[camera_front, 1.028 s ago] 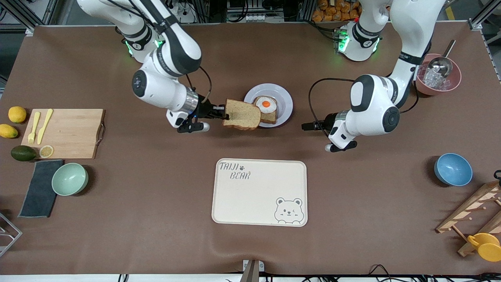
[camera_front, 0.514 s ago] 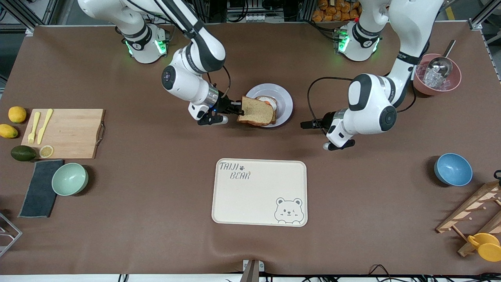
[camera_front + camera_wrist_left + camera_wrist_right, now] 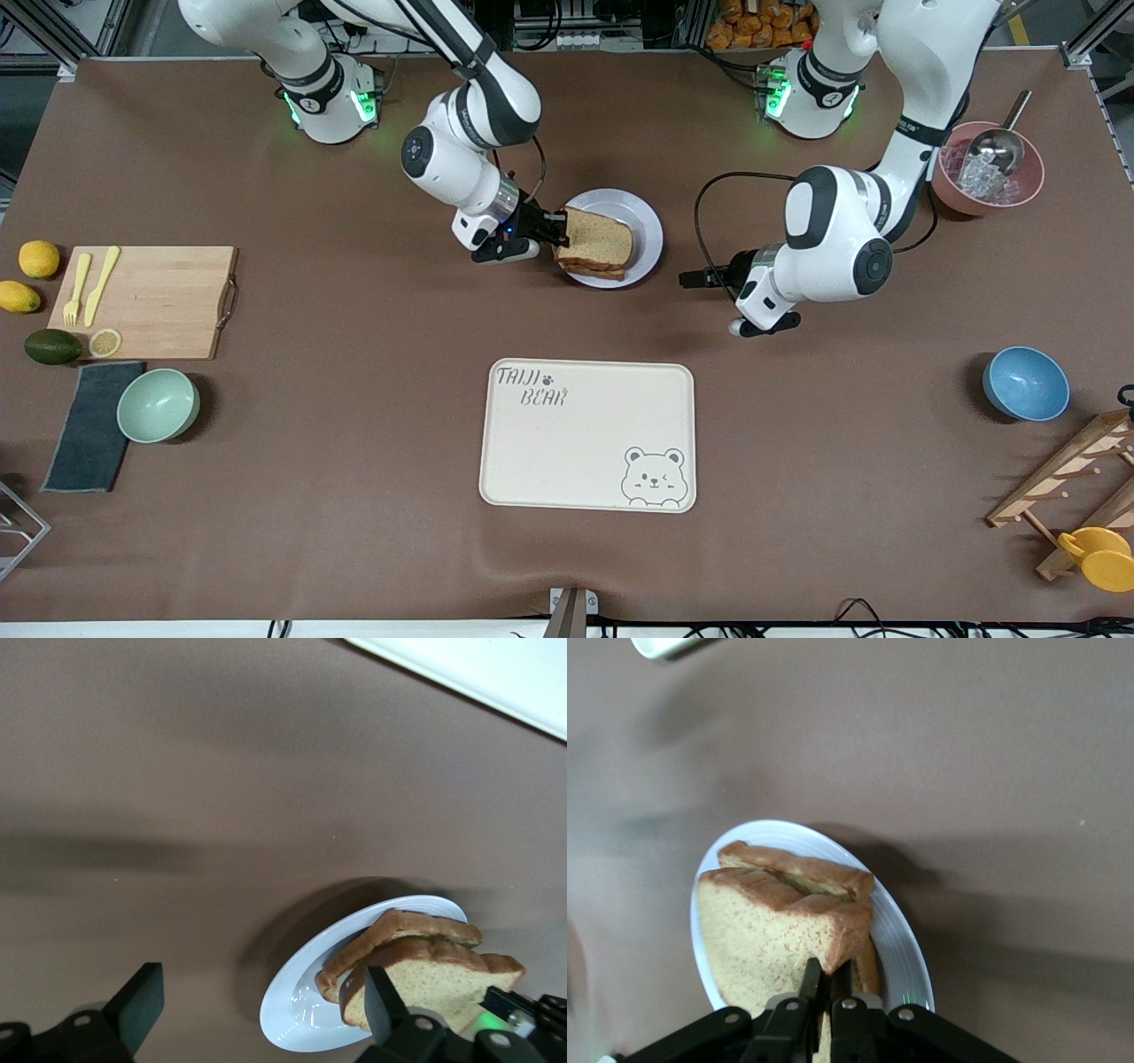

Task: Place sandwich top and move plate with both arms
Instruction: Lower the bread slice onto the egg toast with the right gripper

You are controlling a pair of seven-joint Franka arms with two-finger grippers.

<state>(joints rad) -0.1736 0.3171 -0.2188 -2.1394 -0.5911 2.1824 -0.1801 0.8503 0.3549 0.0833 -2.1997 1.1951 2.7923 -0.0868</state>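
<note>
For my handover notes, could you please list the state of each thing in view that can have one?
Brown wholemeal sandwich top: pinched at its edge, lying over the lower slice.
Lower bread slice: on the plate, covered.
Round pale lavender-white plate: on the table, ungripped.
Right gripper: shut on sandwich top.
Left gripper: open, holding nothing, waiting beside the plate.
Cream bear-print tray: bare.

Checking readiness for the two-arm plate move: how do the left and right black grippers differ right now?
The right gripper is shut on the sandwich top, a brown bread slice, over the pale round plate; the left gripper is open and holds nothing. The right one is at the plate's rim; the left one waits beside the plate, apart from it. Both point toward the plate.
</note>
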